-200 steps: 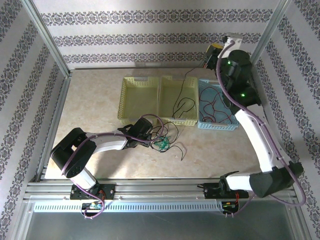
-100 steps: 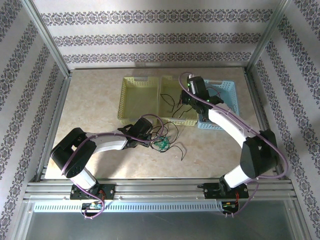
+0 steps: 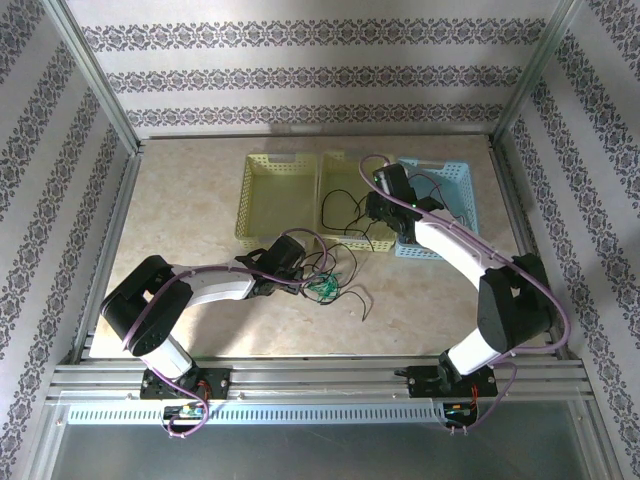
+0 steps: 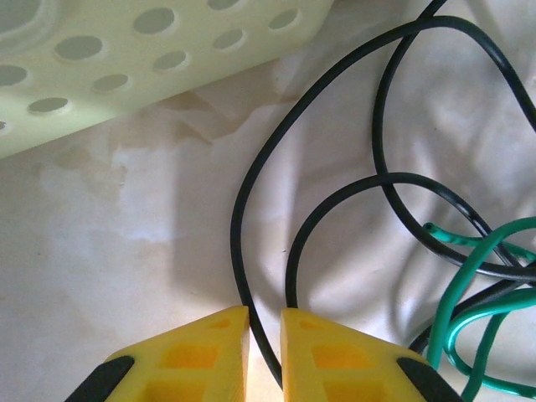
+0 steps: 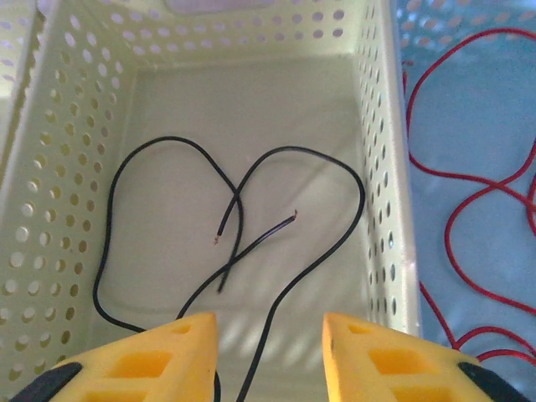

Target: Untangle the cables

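A tangle of black and green cables (image 3: 325, 285) lies on the table in front of the baskets. My left gripper (image 3: 305, 283) is low at the tangle's left side. Its yellow jaws are slightly open around a black cable (image 4: 251, 209) that runs out between the fingertips; a green cable (image 4: 469, 276) loops just to the right. My right gripper (image 3: 372, 215) hangs open over the middle yellow basket (image 3: 335, 180). A loose black cable (image 5: 335, 226) lies on that basket's floor and passes under the gap between the fingers, untouched. Red cable (image 5: 469, 209) lies in the blue basket (image 3: 455, 185).
A third, pale yellow basket (image 3: 262, 185) stands left of the middle one, and its perforated wall (image 4: 126, 67) is close above my left gripper. The middle basket's right wall (image 5: 381, 167) stands between the black and red cables. Metal frame posts ring the table.
The right arm has swung from the back right corner to above the middle basket and opened its jaws; a black cable now lies in that basket. The left arm has not moved.
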Tool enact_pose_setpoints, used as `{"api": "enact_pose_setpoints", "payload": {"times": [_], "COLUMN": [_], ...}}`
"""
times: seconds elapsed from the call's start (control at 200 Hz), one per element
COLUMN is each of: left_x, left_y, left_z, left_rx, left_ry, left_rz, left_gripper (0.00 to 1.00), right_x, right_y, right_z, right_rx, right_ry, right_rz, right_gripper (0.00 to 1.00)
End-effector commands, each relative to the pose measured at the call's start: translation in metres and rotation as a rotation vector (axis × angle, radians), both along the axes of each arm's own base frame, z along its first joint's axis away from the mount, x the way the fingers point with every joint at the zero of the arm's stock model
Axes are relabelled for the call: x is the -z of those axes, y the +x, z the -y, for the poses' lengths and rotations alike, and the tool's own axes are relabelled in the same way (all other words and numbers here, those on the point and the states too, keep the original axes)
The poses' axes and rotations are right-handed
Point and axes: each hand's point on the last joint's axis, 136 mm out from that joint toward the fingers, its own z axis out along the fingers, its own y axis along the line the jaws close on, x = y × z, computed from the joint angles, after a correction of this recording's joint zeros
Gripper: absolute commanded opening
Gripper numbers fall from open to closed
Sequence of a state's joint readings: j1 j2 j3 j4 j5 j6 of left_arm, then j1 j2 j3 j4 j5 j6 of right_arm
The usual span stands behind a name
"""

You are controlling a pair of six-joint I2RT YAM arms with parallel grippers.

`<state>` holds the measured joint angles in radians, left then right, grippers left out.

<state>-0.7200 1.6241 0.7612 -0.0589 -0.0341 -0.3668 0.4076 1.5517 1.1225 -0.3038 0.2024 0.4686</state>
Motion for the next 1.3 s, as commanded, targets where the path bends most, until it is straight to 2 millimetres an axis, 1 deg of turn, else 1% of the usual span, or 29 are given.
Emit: {"api": "enact_pose_setpoints", "payload": {"times": [0.0,0.055,0.1,0.125,0.17,0.225,0.315,0.405,0.485,0.545,0.665,0.79,0.87,0.925,1.02,1.15,1.294], "left_x": [-0.003,-0.003,-0.003,-0.004,-0.004,-0.005,-0.005,-0.004,-0.003,-0.003,-0.006,-0.007,-0.006,-0.007,-0.009,-0.01,-0.011], "left_y": [-0.002,-0.003,-0.003,-0.003,-0.004,-0.004,-0.004,-0.005,-0.005,-0.005,-0.003,-0.003,-0.004,-0.004,-0.004,-0.004,-0.005], "left_z": [0.007,0.008,0.009,0.009,0.01,0.01,0.01,0.009,0.009,0.01,0.01,0.009,0.008,0.008,0.008,0.008,0.007], "left_rx": [0.019,0.024,0.029,0.031,0.036,0.037,0.036,0.038,0.037,0.038,0.037,0.032,0.033,0.034,0.035,0.039,0.039], "left_ry": [-0.002,-0.002,-0.001,-0.003,-0.004,-0.007,-0.01,-0.01,-0.007,-0.01,-0.01,-0.009,-0.006,-0.007,-0.008,-0.004,0.002], "left_rz": [0.007,0.007,0.006,0.007,0.009,0.013,0.017,0.017,0.018,0.019,0.025,0.03,0.026,0.026,0.03,0.031,0.032], "left_gripper": [0.17,0.17,0.17,0.17,0.18,0.18,0.18,0.18,0.18,0.18,0.18,0.18,0.18,0.18,0.18,0.18,0.18], "right_x": [-0.025,-0.03,-0.033,-0.035,-0.033,-0.025,-0.008,0.012,0.026,0.034,0.049,0.073,0.09,0.098,0.106,0.115,0.127], "right_y": [-0.003,-0.007,-0.014,-0.018,-0.029,-0.046,-0.079,-0.108,-0.121,-0.124,-0.126,-0.128,-0.127,-0.126,-0.121,-0.115,-0.114], "right_z": [0.011,0.01,0.005,0.001,-0.011,-0.03,-0.06,-0.079,-0.086,-0.084,-0.087,-0.085,-0.078,-0.074,-0.069,-0.067,-0.067], "right_rx": [0.036,0.024,-0.005,-0.027,-0.088,-0.182,-0.335,-0.424,-0.457,-0.461,-0.48,-0.47,-0.436,-0.411,-0.382,-0.367,-0.356], "right_ry": [0.003,0.01,0.017,0.029,0.054,0.088,0.133,0.15,0.146,0.105,0.097,0.067,0.033,0.013,-0.019,-0.049,-0.065], "right_rz": [0.07,0.082,0.083,0.087,0.075,0.043,-0.024,-0.09,-0.127,-0.141,-0.187,-0.256,-0.295,-0.309,-0.311,-0.315,-0.339], "right_gripper": [0.4,0.41,0.41,0.41,0.41,0.41,0.41,0.41,0.41,0.4,0.4,0.4,0.41,0.42,0.43,0.44,0.44]}}
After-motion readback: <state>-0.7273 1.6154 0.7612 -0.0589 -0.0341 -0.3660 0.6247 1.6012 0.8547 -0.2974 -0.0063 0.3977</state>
